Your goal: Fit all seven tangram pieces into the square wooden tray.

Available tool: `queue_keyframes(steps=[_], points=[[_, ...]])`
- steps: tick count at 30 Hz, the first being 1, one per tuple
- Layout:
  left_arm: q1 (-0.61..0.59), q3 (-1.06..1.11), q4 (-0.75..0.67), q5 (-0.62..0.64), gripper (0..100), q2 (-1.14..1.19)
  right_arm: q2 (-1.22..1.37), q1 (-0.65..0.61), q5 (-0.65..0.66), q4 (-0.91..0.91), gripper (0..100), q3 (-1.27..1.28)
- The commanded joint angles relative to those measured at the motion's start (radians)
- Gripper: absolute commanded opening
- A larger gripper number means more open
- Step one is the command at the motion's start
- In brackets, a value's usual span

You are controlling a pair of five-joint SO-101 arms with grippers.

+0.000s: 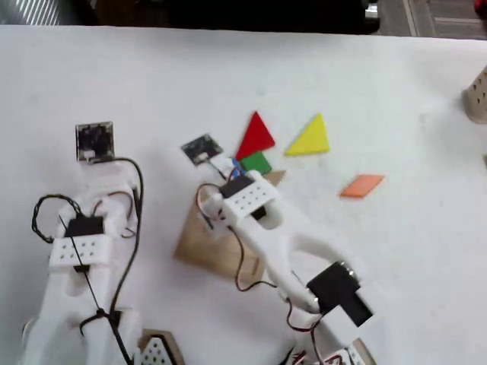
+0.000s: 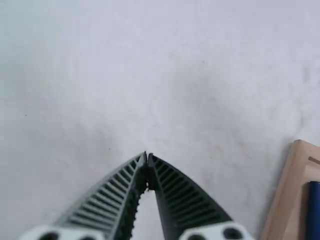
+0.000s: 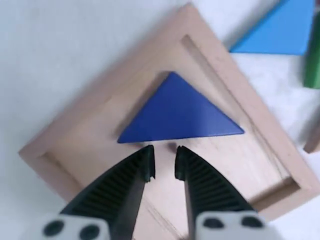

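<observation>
The square wooden tray (image 1: 199,245) lies at the table's middle, partly under an arm. Above its inside, my right gripper (image 3: 164,162) is open by a narrow gap with nothing between its fingers. A dark blue triangle (image 3: 182,117) lies flat in the tray just beyond the fingertips. Outside the tray are a light blue triangle (image 3: 280,27), a green square (image 1: 256,162), a red triangle (image 1: 255,135), a yellow triangle (image 1: 310,137), an orange parallelogram (image 1: 362,185) and a tan piece (image 1: 275,177). My left gripper (image 2: 146,157) is shut and empty over bare table, beside a tray corner (image 2: 292,200).
A perforated tan object (image 1: 478,95) stands at the right edge. Loose black cables (image 1: 129,228) hang around the left arm. Wooden arm bases (image 1: 156,350) sit at the near edge. Bare white table (image 1: 396,251) spreads to the right.
</observation>
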Motion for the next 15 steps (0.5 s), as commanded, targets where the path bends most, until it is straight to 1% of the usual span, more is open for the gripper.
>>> queue_keyframes(steps=[1,5,8,11,13,15], points=[[-0.007,-0.014,-0.023,-0.009,3,-0.028,-0.022,-0.007,-0.031,-0.048,7.6,-0.040],[-0.007,-0.014,-0.023,-0.009,3,-0.028,-0.022,0.018,-0.043,-0.107,7.6,-0.040],[-0.007,-0.014,-0.023,-0.009,3,-0.028,-0.022,0.028,-0.041,-0.117,7.7,-0.040],[-0.007,-0.014,-0.023,-0.009,3,-0.028,-0.027,0.033,-0.041,-0.104,7.7,-0.040],[-0.007,-0.014,-0.023,-0.009,3,-0.028,-0.035,0.036,-0.040,-0.059,7.7,-0.041],[-0.007,-0.014,-0.023,-0.009,3,-0.028,-0.039,0.047,-0.008,-0.019,7.7,-0.049]])
